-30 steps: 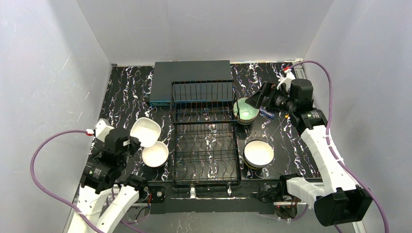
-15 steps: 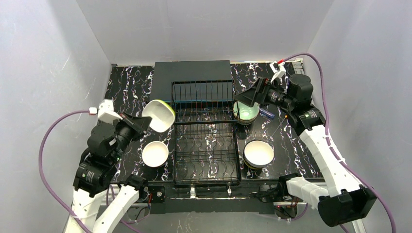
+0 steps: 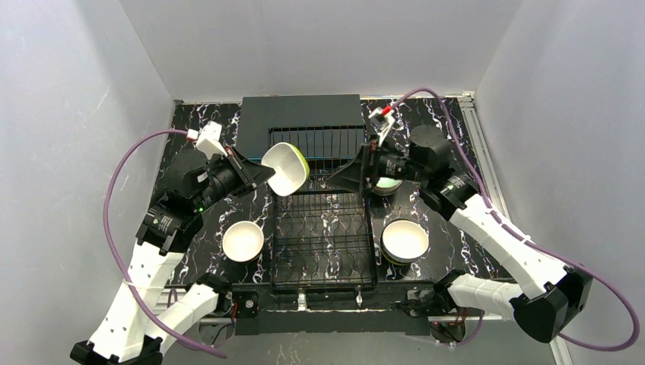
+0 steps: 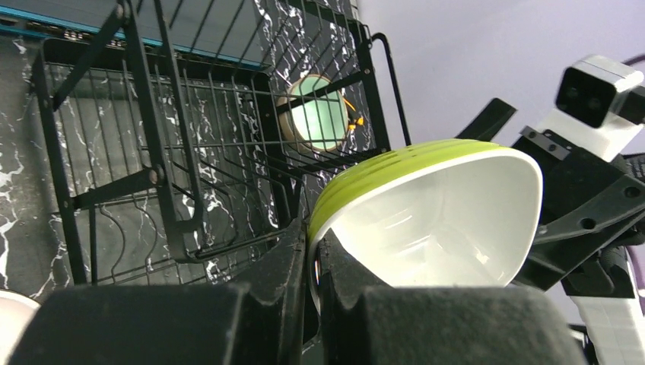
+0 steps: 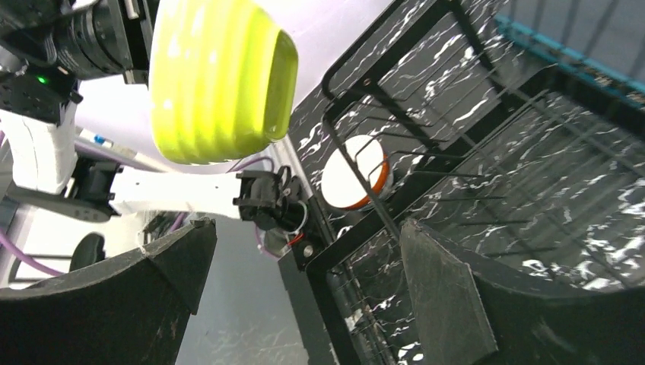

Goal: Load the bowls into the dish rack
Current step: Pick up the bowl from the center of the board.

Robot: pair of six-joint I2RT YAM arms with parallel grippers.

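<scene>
Pinching the lime green bowl [image 3: 287,167], your left gripper [image 3: 262,176] holds it tilted over the dish rack [image 3: 323,236], rear left; your right gripper [image 3: 342,176] gapes empty opposite.

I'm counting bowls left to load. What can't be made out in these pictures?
Top view: mint bowl mostly under the right arm; anything nested beneath is hidden.
Top view: near-right bowl seen only from above; stack count unreadable.
Right wrist view: orange bowl small, crossed by dish rack wires.
</scene>
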